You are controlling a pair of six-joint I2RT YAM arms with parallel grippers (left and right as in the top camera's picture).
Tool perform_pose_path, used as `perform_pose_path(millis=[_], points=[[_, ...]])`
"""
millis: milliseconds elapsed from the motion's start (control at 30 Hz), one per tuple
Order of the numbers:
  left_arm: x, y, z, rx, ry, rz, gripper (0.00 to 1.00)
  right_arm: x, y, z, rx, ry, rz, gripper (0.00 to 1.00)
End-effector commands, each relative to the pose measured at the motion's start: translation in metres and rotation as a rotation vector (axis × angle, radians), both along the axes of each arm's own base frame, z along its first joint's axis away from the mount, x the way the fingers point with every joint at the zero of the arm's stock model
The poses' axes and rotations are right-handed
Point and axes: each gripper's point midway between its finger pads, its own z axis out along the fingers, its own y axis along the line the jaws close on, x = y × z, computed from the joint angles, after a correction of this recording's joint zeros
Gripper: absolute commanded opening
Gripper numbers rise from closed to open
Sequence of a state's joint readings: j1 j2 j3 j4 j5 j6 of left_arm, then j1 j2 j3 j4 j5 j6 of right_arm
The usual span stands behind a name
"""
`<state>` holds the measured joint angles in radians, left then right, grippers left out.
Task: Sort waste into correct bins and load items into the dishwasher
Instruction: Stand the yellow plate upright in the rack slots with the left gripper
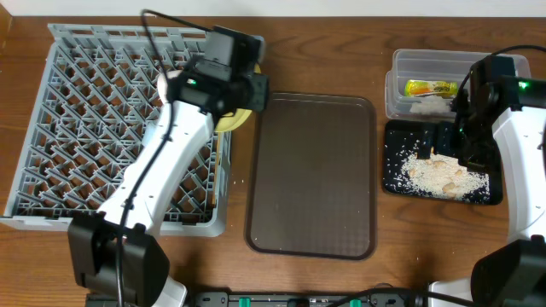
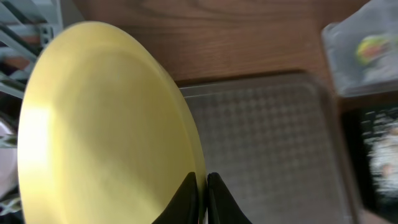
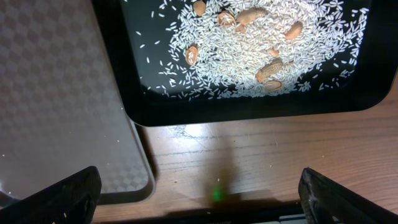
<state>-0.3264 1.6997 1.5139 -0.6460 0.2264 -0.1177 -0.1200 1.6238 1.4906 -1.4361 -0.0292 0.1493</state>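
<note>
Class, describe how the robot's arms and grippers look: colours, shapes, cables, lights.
The left arm and right arm have white rounded links with black joint housings, the left showing a purple-pink light near the wrist and the right a green one. A thin black cable loops over the left arm. The left gripper and right gripper have black fingers.

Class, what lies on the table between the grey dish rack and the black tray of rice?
The brown serving tray, shown in the overhead view.

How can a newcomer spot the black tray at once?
Start from the big brown tray in the middle. Right of it lie two small containers, and the black tray is the front one. Unlike the clear tub, it is shallow, dark and strewn with rice.
</note>
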Motion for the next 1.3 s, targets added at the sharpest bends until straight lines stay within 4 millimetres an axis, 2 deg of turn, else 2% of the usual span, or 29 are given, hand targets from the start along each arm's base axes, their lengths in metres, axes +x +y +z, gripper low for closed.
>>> perform_pose_path(millis=[0,133,367,500,533,600,700,800,900,1033,1133,1200,1267], points=[[-0.004,-0.004,0.025,-0.229,0.044,-0.009,0.08,0.002,-0.003,0.009,-0.002,-0.032,-0.022,0.99],[0.001,0.008,0.033,-0.333,0.063,0.011,0.08,0.002,-0.003,0.009,-0.002,-0.032,-0.022,0.99],[0.011,0.047,0.032,-0.356,0.074,0.104,0.09,0.002,-0.003,0.008,-0.002,-0.03,-0.022,0.99],[0.014,0.069,0.031,-0.356,0.077,0.154,0.27,0.002,-0.003,0.008,-0.002,-0.03,-0.022,0.99],[0.015,0.073,0.031,-0.356,0.076,0.164,0.38,0.002,-0.003,0.008,-0.002,-0.029,-0.022,0.99],[0.017,0.081,0.032,-0.355,0.069,0.178,0.47,0.002,-0.003,0.008,-0.002,-0.03,-0.021,0.99],[0.016,0.091,0.041,-0.326,0.021,0.166,0.66,0.002,-0.003,0.008,-0.001,-0.03,-0.021,0.99],[0.011,0.109,0.057,-0.256,-0.041,0.213,0.75,0.003,-0.001,0.008,0.007,-0.034,-0.02,0.99],[-0.002,0.125,0.073,-0.181,-0.084,0.272,0.79,0.013,0.008,0.009,0.06,-0.078,0.004,0.99],[-0.033,0.141,0.08,-0.102,-0.057,0.34,0.8,0.045,0.037,0.017,0.173,-0.222,0.105,0.99],[-0.06,0.148,0.071,-0.05,0.024,0.374,0.81,0.074,0.05,0.024,0.146,-0.344,0.18,0.99],[-0.078,0.158,0.059,0.01,0.102,0.41,0.82,0.094,0.054,0.03,0.08,-0.424,0.216,0.99],[-0.095,0.162,0.047,0.048,0.181,0.425,0.86,0.104,0.056,0.034,0.019,-0.465,0.236,0.99]])
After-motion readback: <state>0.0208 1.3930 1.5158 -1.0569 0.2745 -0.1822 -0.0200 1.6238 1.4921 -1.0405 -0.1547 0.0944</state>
